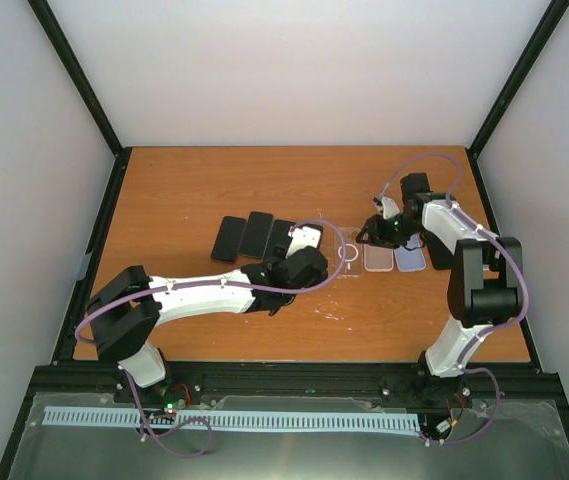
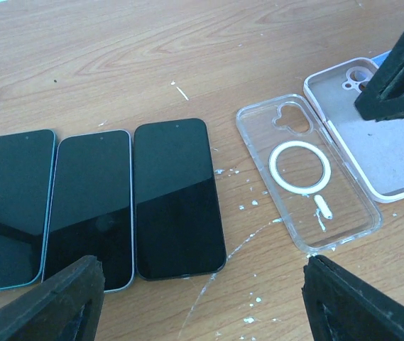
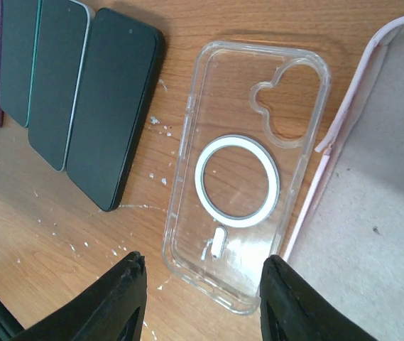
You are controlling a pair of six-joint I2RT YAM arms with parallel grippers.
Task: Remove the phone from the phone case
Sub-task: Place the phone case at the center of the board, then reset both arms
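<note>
A row of several dark phones lies bare on the wooden table (image 1: 214, 190); the nearest to the cases is a black phone (image 2: 177, 199), also in the right wrist view (image 3: 113, 114). Beside it lies an empty clear case (image 2: 304, 170) with a white ring, also seen in the right wrist view (image 3: 244, 156) and the top view (image 1: 347, 254). An empty pink-rimmed case (image 2: 383, 145) lies next to it. My left gripper (image 2: 202, 305) is open and empty, above the black phone's near end. My right gripper (image 3: 205, 302) is open and empty over the clear case's end.
A blue case (image 1: 410, 258) lies right of the pink-rimmed case (image 1: 377, 258). Other phones (image 1: 229, 238) lie left of the black one. White flecks and scratches mark the wood (image 2: 251, 312). One right finger (image 2: 400, 71) shows over the pink case in the left wrist view.
</note>
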